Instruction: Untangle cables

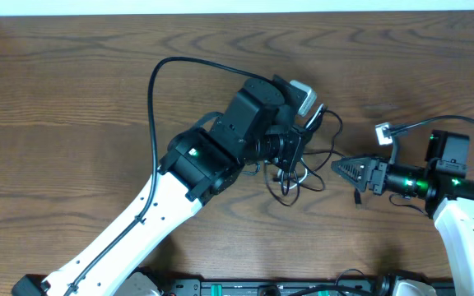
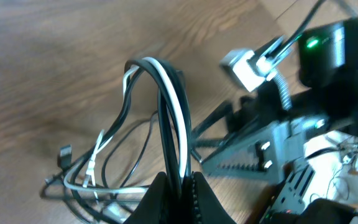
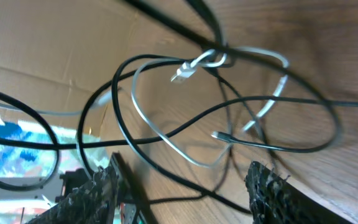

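Note:
The cables (image 1: 291, 176) hang in a small knot of thin black and white loops at the table's middle. My left gripper (image 1: 290, 156) is over the knot, shut on several black cables and a white one (image 2: 171, 106), which rise from its jaws in a tall arch. More loops and a small plug (image 2: 64, 153) hang in the air to the left. My right gripper (image 1: 341, 168) points left at the knot, open and holding nothing. In the right wrist view black cables (image 3: 166, 134) and a white cable with its plug (image 3: 182, 73) lie ahead of the right gripper (image 3: 182, 193).
A thicker black wire (image 1: 156, 82) loops from the left arm over the wood. The left arm (image 1: 179, 181) crosses the table from the front left. The right arm's body (image 1: 447, 164) is at the right edge, and it fills the right side of the left wrist view (image 2: 291, 137).

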Robot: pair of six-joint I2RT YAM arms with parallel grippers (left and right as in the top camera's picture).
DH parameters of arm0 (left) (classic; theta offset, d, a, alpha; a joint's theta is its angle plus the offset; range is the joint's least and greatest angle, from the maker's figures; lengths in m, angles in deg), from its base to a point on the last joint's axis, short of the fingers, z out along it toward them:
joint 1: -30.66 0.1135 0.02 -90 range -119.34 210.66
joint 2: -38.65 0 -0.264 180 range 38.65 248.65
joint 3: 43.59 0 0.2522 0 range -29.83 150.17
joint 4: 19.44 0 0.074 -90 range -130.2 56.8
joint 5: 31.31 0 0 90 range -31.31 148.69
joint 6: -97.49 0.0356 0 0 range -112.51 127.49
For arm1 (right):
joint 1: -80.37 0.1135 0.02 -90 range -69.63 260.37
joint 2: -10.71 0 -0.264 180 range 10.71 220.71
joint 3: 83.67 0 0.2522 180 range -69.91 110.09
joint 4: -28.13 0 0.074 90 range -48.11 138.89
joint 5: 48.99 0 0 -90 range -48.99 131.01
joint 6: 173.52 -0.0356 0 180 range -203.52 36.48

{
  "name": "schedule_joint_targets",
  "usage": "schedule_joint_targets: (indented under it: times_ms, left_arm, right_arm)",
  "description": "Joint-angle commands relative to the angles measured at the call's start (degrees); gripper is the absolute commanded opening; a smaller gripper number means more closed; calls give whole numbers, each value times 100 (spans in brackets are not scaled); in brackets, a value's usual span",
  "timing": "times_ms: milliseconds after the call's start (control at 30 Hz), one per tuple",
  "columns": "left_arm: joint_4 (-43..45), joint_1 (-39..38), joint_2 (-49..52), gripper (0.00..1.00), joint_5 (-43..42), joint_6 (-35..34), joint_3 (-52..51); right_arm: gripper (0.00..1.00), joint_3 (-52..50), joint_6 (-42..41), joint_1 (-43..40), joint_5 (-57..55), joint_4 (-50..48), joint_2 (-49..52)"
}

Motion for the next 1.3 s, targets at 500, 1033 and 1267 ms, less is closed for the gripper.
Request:
schedule_joint_targets:
  times_ms: [500, 1033, 1267]
  left_arm:
    - [846, -2, -1062, 8, -175, -811, 101]
    - [592, -2, -1488, 7, -173, -791, 98]
    - [393, -7, -1419, 7, -243, -817, 98]
  right_arm:
    - [22, -15, -267, 1340, -1602, -190, -76]
    - [63, 20, -820, 1381, -1078, -1058, -76]
    - [64, 20, -979, 1384, -452, -1755, -76]
